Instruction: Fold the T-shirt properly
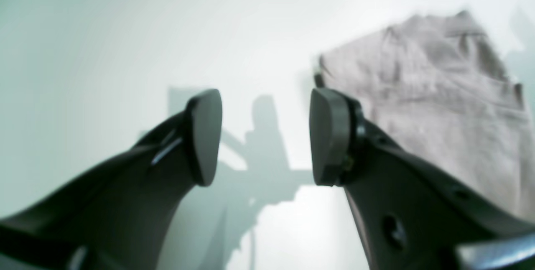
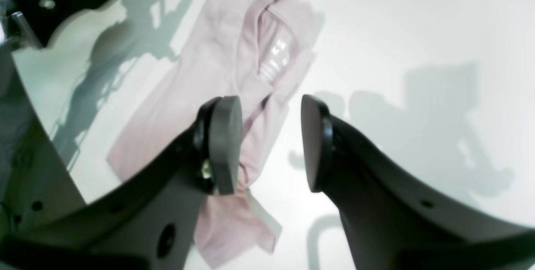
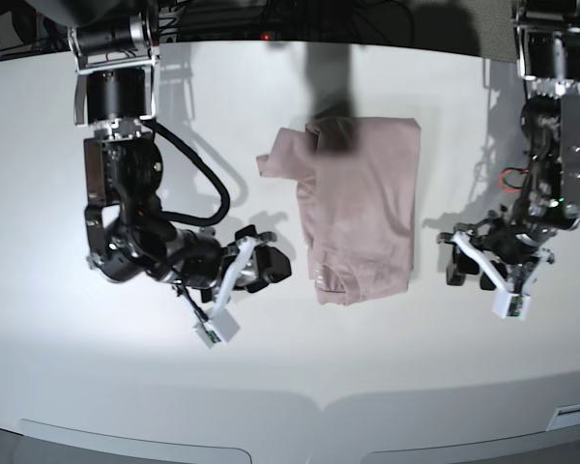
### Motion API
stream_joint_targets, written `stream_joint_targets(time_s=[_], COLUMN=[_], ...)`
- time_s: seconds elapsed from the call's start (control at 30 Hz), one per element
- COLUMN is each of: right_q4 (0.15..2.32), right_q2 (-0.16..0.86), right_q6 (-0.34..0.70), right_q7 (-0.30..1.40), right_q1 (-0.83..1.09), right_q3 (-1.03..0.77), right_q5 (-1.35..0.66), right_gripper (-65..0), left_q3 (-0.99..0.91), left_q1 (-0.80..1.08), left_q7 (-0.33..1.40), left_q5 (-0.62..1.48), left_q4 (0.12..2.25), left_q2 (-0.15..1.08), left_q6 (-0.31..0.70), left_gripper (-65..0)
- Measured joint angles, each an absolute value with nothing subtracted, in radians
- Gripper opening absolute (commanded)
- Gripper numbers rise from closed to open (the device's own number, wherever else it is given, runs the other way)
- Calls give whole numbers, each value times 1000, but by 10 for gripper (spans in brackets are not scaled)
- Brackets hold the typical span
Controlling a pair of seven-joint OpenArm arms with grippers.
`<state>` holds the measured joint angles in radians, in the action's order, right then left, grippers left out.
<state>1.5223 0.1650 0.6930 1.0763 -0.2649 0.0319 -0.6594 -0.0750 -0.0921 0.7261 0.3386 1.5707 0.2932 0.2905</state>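
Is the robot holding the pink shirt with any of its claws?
No. The left gripper and right gripper are both open and empty; the T-shirt lies on the table.

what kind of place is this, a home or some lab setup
Most likely a lab or test bench, not a home: a bare white table, two robot arms fixed at its far edge with exposed cables, and a single pink T-shirt laid between them.

Pink T-shirt (image 3: 362,208) part-folded lengthwise, flat on table, one sleeve out.
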Motion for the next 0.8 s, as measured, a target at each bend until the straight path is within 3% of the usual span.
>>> stream_joint_targets(time_s=[0.4,0.53,0.8], right_q4=[1926,2028,2237], right_q2=[391,421,413], right_q6=[694,694,698], right_q7=[1221,1240,1371], right_q1=[103,265,633], right_q3=[-22,-183,-583], right_q5=[-677,-682,-927], right_gripper=[-408,-408,-408], left_q3=[-437,-545,-734], left_q1=[387,557,900], left_q7=[820,851,856], left_q5=[395,403,569], left_q4=[2122,2161,2162], left_q2=[293,292,268], left_q6=[340,341,398], left_gripper=[-324,-324,-324])
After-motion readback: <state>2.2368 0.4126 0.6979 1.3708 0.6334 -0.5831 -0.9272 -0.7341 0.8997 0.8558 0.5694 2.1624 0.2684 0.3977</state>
